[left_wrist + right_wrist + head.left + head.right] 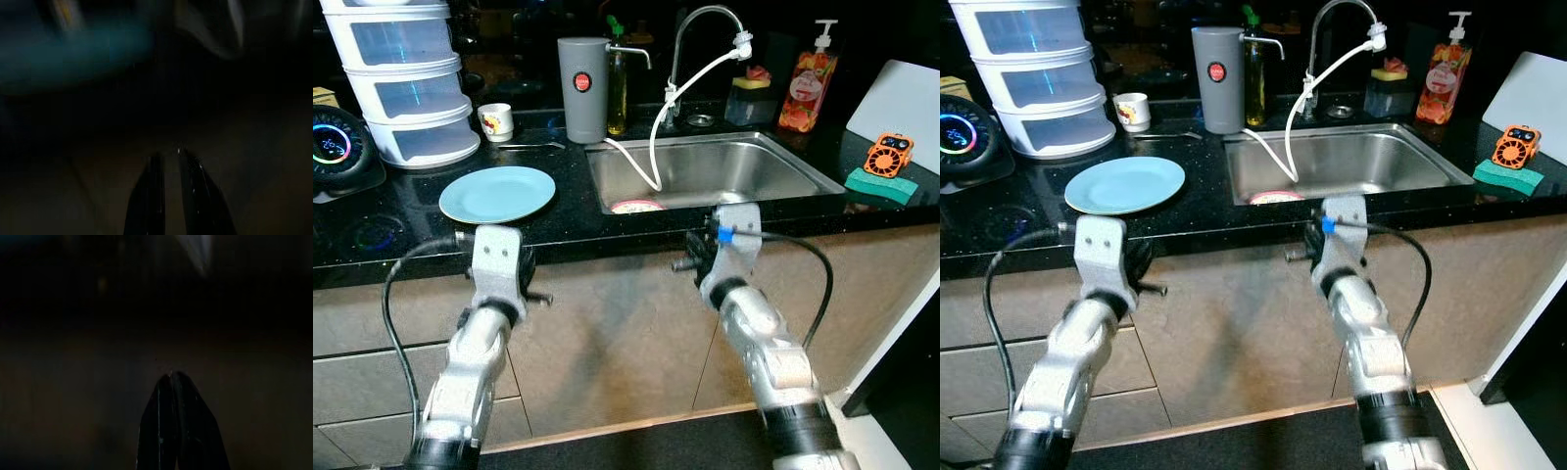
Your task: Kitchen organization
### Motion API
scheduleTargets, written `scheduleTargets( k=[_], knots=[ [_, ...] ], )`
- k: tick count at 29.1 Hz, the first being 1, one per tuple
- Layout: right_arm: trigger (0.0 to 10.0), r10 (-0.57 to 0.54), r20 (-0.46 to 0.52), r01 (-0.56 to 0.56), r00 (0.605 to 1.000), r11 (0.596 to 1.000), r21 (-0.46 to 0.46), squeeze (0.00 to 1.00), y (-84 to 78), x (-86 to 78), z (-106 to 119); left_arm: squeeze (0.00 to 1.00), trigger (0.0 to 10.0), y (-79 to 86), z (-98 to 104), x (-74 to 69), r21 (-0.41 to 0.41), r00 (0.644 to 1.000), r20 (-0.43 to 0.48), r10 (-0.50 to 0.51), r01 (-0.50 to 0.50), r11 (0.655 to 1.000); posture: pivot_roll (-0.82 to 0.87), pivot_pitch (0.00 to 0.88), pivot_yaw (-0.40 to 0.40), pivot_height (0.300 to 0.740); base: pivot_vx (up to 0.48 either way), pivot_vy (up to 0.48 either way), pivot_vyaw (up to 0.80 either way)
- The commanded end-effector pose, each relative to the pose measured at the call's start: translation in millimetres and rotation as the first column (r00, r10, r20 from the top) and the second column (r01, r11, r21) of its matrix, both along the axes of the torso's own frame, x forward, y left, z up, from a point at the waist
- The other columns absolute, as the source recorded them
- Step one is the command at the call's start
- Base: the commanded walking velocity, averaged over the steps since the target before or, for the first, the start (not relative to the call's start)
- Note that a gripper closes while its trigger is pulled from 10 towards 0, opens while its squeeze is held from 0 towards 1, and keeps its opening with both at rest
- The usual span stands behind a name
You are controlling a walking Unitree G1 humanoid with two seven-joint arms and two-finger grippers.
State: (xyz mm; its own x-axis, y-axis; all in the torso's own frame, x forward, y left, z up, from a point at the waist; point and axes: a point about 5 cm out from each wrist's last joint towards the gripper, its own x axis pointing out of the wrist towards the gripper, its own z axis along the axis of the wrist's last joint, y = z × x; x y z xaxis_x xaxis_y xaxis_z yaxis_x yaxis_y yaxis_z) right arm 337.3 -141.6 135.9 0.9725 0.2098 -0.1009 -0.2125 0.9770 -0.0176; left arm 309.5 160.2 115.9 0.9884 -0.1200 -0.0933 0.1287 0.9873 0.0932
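Observation:
A light blue plate (497, 192) lies on the black counter (401, 230), left of the steel sink (754, 162). A pink-rimmed dish (636, 206) rests at the sink's near left corner, under a white hose (656, 147) that hangs from the faucet (705, 20). Both arms are raised before the cabinet fronts, below the counter edge. My left gripper (168, 154) sits under the plate's side, its fingers close together and empty. My right gripper (173, 374) is shut and empty under the sink's front rim.
A white cup (495, 120), grey canister (582, 88) and oil bottle (618, 88) stand at the back. White stacked drawers (406, 78) and a round display device (333, 142) are far left. A soap bottle (808, 83), orange fan (888, 154) and green sponge (881, 186) sit right.

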Motion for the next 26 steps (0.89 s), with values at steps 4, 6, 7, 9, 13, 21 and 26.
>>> scheduleTargets(
  k=[4, 6, 7, 9, 13, 21, 26],
  knots=[
    [10.0, 0.049, -0.390, -0.087, 0.920, 0.993, -0.081, 0.00, -0.7, -39.2, -101.0, 0.00, 10.0, -8.4, -100.4, -44.1, 0.107, 0.897, -0.433, -0.082, 0.142, 0.984, -0.07, 0.048, -0.002, 0.740, 0.000, 0.000, 0.00],
    [10.0, 0.026, -0.446, -0.069, 0.894, 0.994, -0.080, 0.00, -4.2, -45.0, -116.4, 0.00, 10.0, -7.4, -112.2, -48.5, 0.082, 0.878, -0.474, -0.069, 0.122, 0.989, -0.07, 0.048, -0.002, 0.740, 0.000, 0.000, 0.00],
    [10.0, -0.003, -0.500, -0.038, 0.866, 0.997, -0.072, 0.00, -8.1, -51.1, -130.7, 0.00, 10.0, -6.5, -123.7, -52.9, 0.062, 0.858, -0.511, -0.058, 0.104, 0.993, -0.07, 0.035, -0.004, 0.740, 0.000, 0.000, 0.00],
    [10.0, -0.087, -0.603, 0.074, 0.793, 0.996, -0.047, 0.00, -18.8, -68.1, -159.1, 0.00, 10.0, 0.4, -147.8, -64.2, 0.017, 0.812, -0.584, -0.002, 0.015, 1.000, -0.07, 0.025, -0.005, 0.740, 0.000, 0.000, 0.00],
    [10.0, -0.134, -0.698, 0.100, 0.704, 0.991, -0.090, 0.00, -26.9, -95.6, -184.7, 0.00, 10.0, 13.1, -174.2, -89.3, -0.039, 0.713, -0.692, 0.112, -0.193, 0.981, -0.06, 0.007, -0.023, 0.740, 0.000, 0.000, 0.00],
    [10.0, -0.170, -0.731, 0.147, 0.661, 0.985, -0.095, 0.00, -30.1, -112.0, -196.0, 0.00, 10.0, 7.3, -178.9, -99.7, -0.005, 0.758, -0.651, 0.033, -0.048, 0.999, -0.05, 0.000, -0.033, 0.740, 0.000, 0.000, 0.00],
    [10.0, -0.110, -0.711, 0.104, 0.694, 0.993, -0.052, 0.00, -26.2, -110.1, -196.3, 0.00, 10.0, 14.1, -186.4, -110.9, 0.015, 0.759, -0.647, 0.074, -0.084, 0.996, -0.05, 0.000, -0.038, 0.740, 0.000, 0.000, 0.00]
  ],
)
